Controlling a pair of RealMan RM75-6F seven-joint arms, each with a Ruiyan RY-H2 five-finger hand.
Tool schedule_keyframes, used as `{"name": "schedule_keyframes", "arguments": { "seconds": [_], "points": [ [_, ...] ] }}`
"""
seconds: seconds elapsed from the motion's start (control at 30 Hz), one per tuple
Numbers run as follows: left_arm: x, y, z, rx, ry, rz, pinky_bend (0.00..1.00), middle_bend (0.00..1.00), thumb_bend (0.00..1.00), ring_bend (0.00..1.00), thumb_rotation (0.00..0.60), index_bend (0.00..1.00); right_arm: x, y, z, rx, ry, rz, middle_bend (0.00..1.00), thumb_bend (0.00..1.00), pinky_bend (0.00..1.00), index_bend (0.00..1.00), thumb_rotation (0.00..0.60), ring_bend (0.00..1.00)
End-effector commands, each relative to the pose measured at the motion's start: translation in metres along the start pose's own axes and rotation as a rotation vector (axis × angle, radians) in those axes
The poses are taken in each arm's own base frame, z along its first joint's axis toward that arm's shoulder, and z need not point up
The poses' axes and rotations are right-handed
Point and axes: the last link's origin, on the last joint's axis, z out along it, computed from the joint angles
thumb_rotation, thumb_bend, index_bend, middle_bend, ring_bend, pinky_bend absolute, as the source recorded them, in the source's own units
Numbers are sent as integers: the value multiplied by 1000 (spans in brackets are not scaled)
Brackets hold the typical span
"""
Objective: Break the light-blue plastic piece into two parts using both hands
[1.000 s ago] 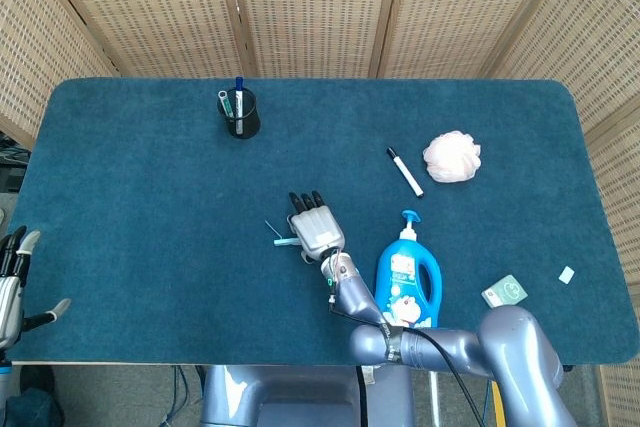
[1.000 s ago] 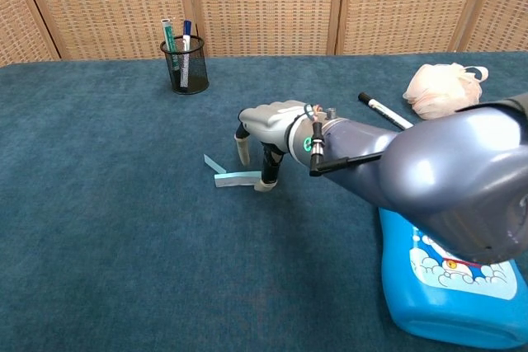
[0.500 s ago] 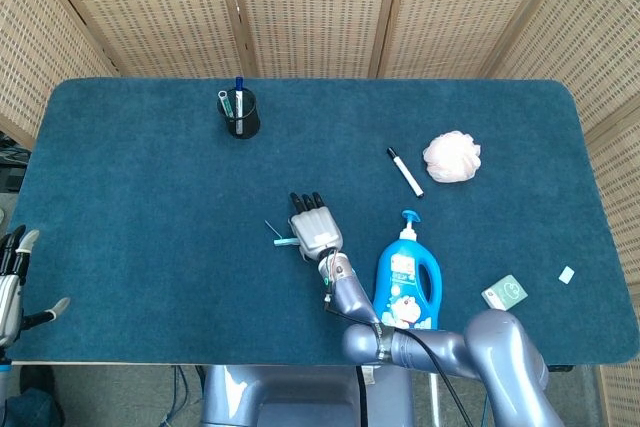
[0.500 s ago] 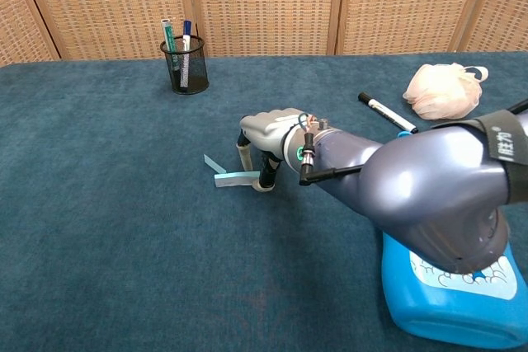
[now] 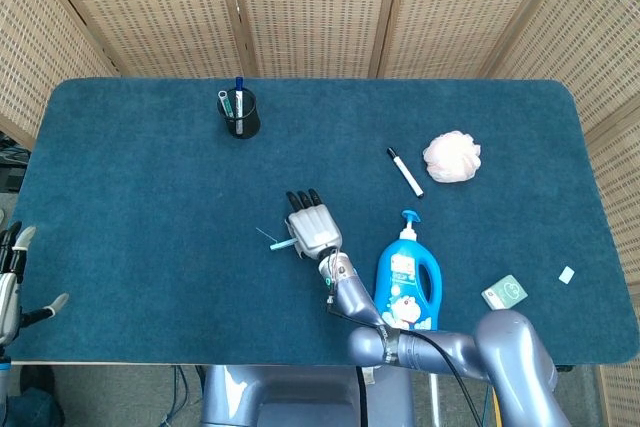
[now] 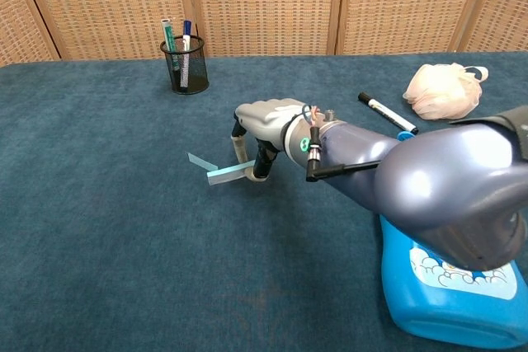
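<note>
The light-blue plastic piece [image 6: 219, 171] is a thin angled strip near the middle of the blue table cloth, also seen in the head view [image 5: 271, 242]. My right hand [image 6: 264, 126] pinches the strip's right end between thumb and fingers, and the strip looks slightly raised and tilted. The head view shows this hand [image 5: 313, 228] from above, palm down, with the strip sticking out to its left. My left hand [image 5: 13, 284] hangs at the table's front left corner, far from the strip, fingers apart and holding nothing.
A black mesh pen cup [image 5: 241, 114] stands at the back. A marker [image 5: 405, 172] and a pale bath puff [image 5: 452, 157] lie to the right. A blue bottle [image 5: 408, 278] lies beside my right forearm, with a green card [image 5: 504, 292] and a white chip [image 5: 567, 274] further right.
My right hand has shifted a little left and away with the strip, which now sits further left and tilted. My left hand has barely moved at the table corner.
</note>
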Motion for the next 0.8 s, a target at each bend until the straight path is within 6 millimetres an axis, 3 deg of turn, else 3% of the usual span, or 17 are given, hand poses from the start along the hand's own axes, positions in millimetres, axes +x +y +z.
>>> {"name": "schedule_keyframes", "arguments": {
  "seconds": [0.03, 0.07, 0.13, 0.2, 0.27, 0.47, 0.57, 0.8],
  "points": [
    [4, 4, 9, -48, 94, -1, 613, 0, 0, 469, 600, 0, 11, 6, -6, 11, 34, 17, 58, 472, 0, 595, 600, 0],
    [6, 6, 12, -65, 113, 0, 739, 0, 0, 563, 600, 0, 15, 8, -7, 11, 45, 22, 58, 479, 0, 596, 600, 0],
    [10, 10, 20, -100, 152, -4, 867, 3, 0, 691, 600, 0, 21, 12, -10, 7, 60, 24, 58, 490, 0, 597, 600, 0],
    [14, 15, 26, -129, 183, -7, 940, 51, 0, 770, 600, 0, 26, 15, -13, 5, 68, 25, 58, 499, 0, 597, 600, 0],
    [19, 24, 35, -170, 204, -12, 987, 183, 0, 819, 600, 0, 31, 18, -16, 0, 76, 23, 58, 511, 0, 597, 600, 0],
    [26, 58, 69, -259, 144, 32, 1000, 569, 0, 966, 600, 0, 42, 24, -23, -17, 95, 27, 58, 512, 0, 597, 600, 0],
    [26, 73, 82, -296, 115, 36, 1000, 629, 0, 977, 600, 0, 47, 26, -25, -21, 97, 28, 58, 514, 0, 597, 600, 0],
    [23, 104, 100, -367, 99, 68, 1000, 670, 0, 977, 600, 0, 51, 29, -26, -37, 95, 20, 58, 514, 0, 597, 600, 0]
  ]
}}
